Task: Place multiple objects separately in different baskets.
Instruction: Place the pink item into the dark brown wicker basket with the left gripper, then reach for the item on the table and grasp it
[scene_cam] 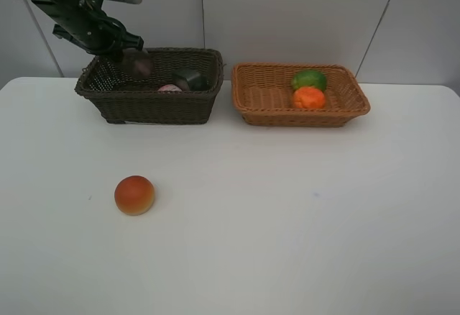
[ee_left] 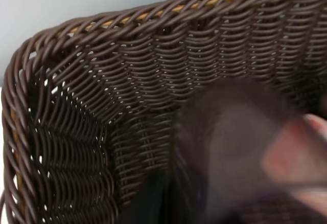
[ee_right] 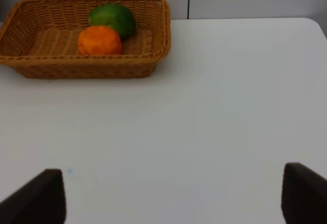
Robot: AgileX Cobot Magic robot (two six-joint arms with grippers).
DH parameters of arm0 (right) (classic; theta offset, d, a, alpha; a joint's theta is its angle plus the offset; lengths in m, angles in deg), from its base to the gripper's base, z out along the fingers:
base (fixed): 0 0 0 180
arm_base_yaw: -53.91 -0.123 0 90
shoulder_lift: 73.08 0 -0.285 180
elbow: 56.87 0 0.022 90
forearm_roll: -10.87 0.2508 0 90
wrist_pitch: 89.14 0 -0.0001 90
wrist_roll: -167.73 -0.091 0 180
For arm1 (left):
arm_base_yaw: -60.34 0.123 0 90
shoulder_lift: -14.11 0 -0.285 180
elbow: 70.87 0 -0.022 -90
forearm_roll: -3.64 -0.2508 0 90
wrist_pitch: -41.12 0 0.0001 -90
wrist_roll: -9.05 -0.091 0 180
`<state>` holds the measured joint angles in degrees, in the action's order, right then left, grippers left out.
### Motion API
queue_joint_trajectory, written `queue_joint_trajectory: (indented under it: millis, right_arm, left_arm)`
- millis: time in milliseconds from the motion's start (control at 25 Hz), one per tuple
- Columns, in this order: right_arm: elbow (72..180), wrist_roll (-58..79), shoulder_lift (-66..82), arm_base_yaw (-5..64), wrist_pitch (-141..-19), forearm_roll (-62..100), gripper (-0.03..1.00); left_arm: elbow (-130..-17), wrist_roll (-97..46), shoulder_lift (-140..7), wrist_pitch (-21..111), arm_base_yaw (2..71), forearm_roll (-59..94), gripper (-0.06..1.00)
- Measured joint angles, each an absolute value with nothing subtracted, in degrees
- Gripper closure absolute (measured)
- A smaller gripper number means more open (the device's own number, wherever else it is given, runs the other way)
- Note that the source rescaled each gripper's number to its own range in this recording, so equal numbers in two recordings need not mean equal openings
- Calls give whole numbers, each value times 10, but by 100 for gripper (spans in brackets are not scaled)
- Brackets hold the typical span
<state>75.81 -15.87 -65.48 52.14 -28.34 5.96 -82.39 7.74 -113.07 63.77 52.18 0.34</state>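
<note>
Red fruit (scene_cam: 134, 195) sits alone on the counter (scene_cam: 287, 243) at 8 o'clock, nearest you and not yet sorted. Cup (scene_cam: 136, 64) is over the dark basket (scene_cam: 144, 106) at 11, just under the left fingers (scene_cam: 131, 40). It's blurred in the wrist view, so can't tell if they're clamped on it or have let go. Pink bottle (scene_cam: 170, 88) and pump bottle (scene_cam: 190, 79) lie inside. Drop the cup low, away from the bottles, then lift straight up so you clear the rim. Right fingers (ee_right: 46, 198) are spread wide and hold nothing. Green fruit (scene_cam: 308, 79) and tangerine (scene_cam: 309, 98) are in the tan basket (scene_cam: 302, 117) at 1.
</note>
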Motion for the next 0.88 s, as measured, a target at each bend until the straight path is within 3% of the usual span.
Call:
queue_joint_trajectory:
  millis: [80, 160, 240, 280, 440, 880]
  right_arm:
    - [758, -159, -655, 521, -283, 60, 3]
    - [758, -159, -655, 521, -283, 60, 3]
    - [758, -159, -655, 521, -283, 60, 3]
    - [758, -159, -655, 521, -283, 60, 3]
    - [758, -159, -655, 521, -283, 60, 3]
    - [758, -159, -655, 521, -283, 60, 3]
  left_arm:
    - [-824, 57, -1131, 638, 522, 3, 62]
    - [-824, 49, -1131, 638, 522, 3, 31]
    - [-824, 53, -1131, 639, 522, 3, 11]
    - [-824, 55, -1131, 639, 522, 3, 5]
    - [-824, 64, -1131, 639, 522, 3, 0]
    - [-824, 65, -1131, 644, 522, 4, -1]
